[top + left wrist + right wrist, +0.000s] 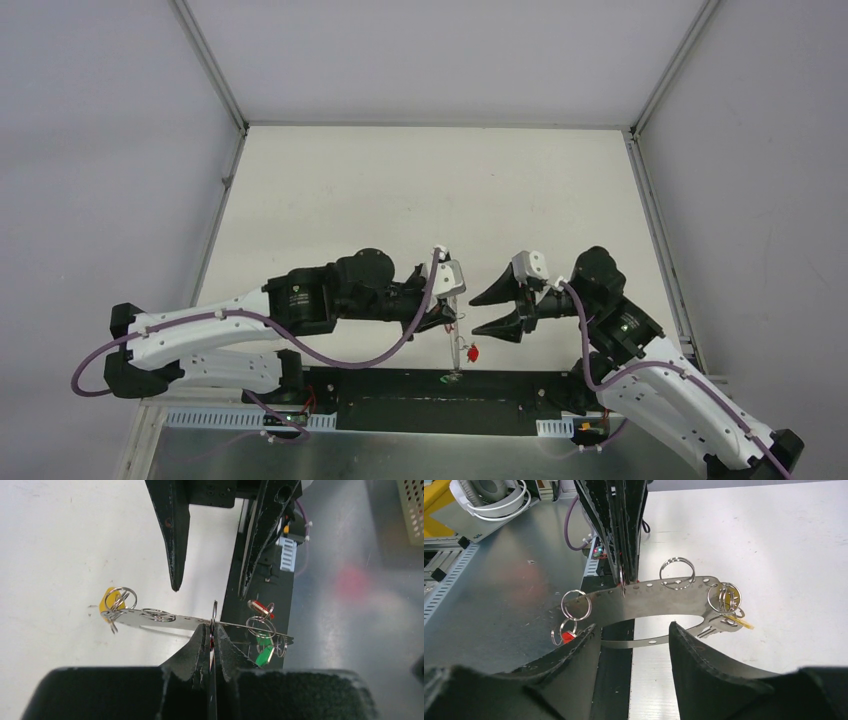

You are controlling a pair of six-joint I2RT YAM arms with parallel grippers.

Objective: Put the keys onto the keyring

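Our left gripper (213,628) pinches tight on a small metal ring through the edge of the thin grey perforated metal keyring (165,617), held off the white table (60,540); small silver keys (719,625) with yellow, red and green tags hang from it; beyond, the right gripper (209,591) stands with jaws wide, just short of it

Off-white table (430,190), black base strip (380,392) along near edge.
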